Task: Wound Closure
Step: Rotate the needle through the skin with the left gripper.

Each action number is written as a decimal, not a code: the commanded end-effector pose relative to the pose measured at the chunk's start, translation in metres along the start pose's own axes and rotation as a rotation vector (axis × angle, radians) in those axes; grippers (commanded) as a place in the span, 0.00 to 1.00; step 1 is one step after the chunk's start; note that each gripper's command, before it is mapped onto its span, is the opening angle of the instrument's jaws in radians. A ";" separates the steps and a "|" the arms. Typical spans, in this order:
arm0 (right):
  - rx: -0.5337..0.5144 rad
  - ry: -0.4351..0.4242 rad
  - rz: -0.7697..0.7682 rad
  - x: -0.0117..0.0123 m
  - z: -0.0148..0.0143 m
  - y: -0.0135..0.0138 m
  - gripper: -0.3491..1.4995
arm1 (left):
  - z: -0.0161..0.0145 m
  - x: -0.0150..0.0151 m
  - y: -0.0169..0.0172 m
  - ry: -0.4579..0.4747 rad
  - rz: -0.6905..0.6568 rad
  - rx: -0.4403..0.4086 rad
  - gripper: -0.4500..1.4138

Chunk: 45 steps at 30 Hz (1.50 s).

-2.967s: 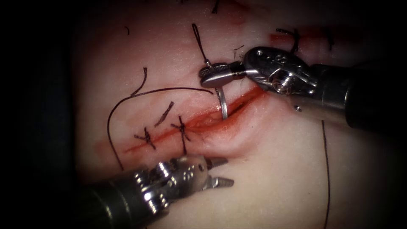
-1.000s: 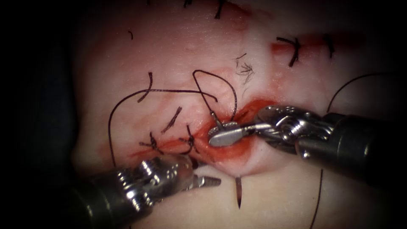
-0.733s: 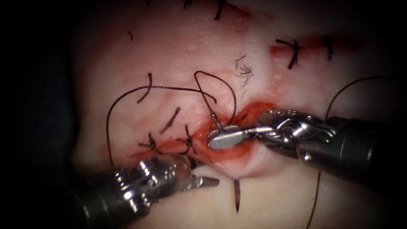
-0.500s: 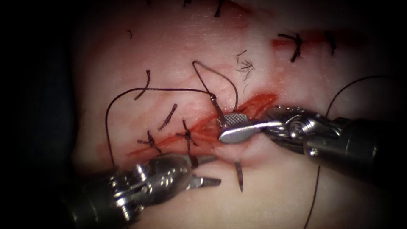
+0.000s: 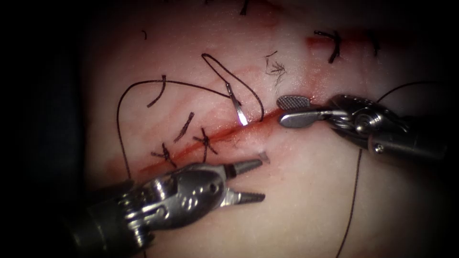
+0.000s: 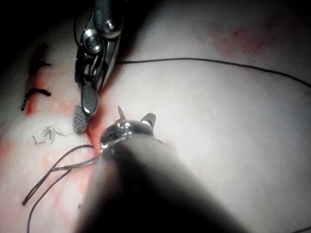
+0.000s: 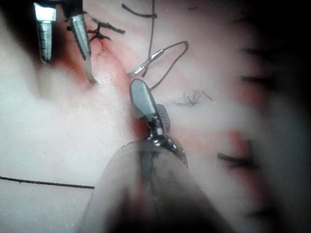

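- My left tool hovers with jaws apart, holding nothing, over the tissue just below the cut.
- My right tool sits at the cut's right end, jaws apart and empty.
- The needle is in the tissue: its tail rises above the cut and its tip pokes out below.
- The thread trails from the tail and loops left.

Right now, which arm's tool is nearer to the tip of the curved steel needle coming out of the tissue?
Left. Its open tool sits just beside the needle tip; the right tool, open and empty, is across the cut.
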<state>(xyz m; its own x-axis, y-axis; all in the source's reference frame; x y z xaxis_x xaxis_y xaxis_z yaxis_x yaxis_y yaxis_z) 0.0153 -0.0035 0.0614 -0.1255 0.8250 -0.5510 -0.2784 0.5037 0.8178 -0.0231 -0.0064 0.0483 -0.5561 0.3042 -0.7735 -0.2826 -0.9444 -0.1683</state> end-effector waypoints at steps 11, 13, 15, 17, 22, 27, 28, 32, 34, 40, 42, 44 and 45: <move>-0.003 -0.004 -0.193 0.0010 0.0000 0.0004 0.73 | 0.0032 -0.0001 -0.0015 -0.006 -0.042 0.077 0.53; -0.005 -0.005 -0.190 0.0019 -0.0005 0.0004 0.70 | 0.0036 -0.0003 -0.0015 -0.006 -0.040 0.079 0.51; -0.015 -0.002 -0.204 0.0028 -0.0008 0.0004 0.68 | 0.0039 -0.0004 -0.0014 0.010 -0.041 0.090 0.43; -0.020 -0.001 -0.209 0.0030 -0.0009 0.0004 0.68 | 0.0040 -0.0005 -0.0014 0.016 -0.041 0.090 0.40; -0.020 -0.001 -0.220 0.0031 -0.0011 0.0004 0.62 | 0.0041 -0.0009 -0.0016 0.062 -0.036 0.075 0.05; 0.063 -0.037 -0.216 0.0031 -0.0012 -0.0005 0.53 | 0.0043 -0.0009 -0.0018 0.182 -0.131 -0.021 0.05; 0.063 -0.037 -0.216 0.0031 -0.0012 -0.0005 0.53 | 0.0043 -0.0009 -0.0018 0.182 -0.131 -0.021 0.05; 0.118 -0.059 -0.251 0.0031 -0.0012 -0.0019 0.53 | 0.0037 0.0006 -0.0018 0.314 -0.369 -0.103 0.05; 0.133 -0.064 -0.256 0.0030 -0.0010 -0.0023 0.53 | 0.0034 0.0014 -0.0018 0.351 -0.440 -0.133 0.05; 0.195 -0.088 -0.263 0.0024 -0.0004 -0.0035 0.53 | 0.0020 0.0039 -0.0007 0.441 -0.714 -0.277 0.05; 0.215 -0.095 -0.269 0.0022 -0.0003 -0.0040 0.53 | 0.0017 0.0041 -0.0003 0.454 -0.779 -0.316 0.05; 0.244 -0.101 -0.281 0.0020 -0.0002 -0.0044 0.53 | 0.0014 0.0043 -0.0001 0.466 -0.845 -0.355 0.05; 0.283 -0.115 -0.329 0.0017 -0.0002 -0.0049 0.52 | 0.0009 0.0045 0.0001 0.488 -0.909 -0.400 0.05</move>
<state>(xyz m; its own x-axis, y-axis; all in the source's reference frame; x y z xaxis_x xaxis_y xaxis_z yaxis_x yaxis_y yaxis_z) 0.0156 -0.0048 0.0558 0.0399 0.6159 -0.7868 -0.0040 0.7875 0.6162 -0.0257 -0.0055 0.0448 0.1317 0.9157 -0.3797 -0.0887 -0.3706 -0.9246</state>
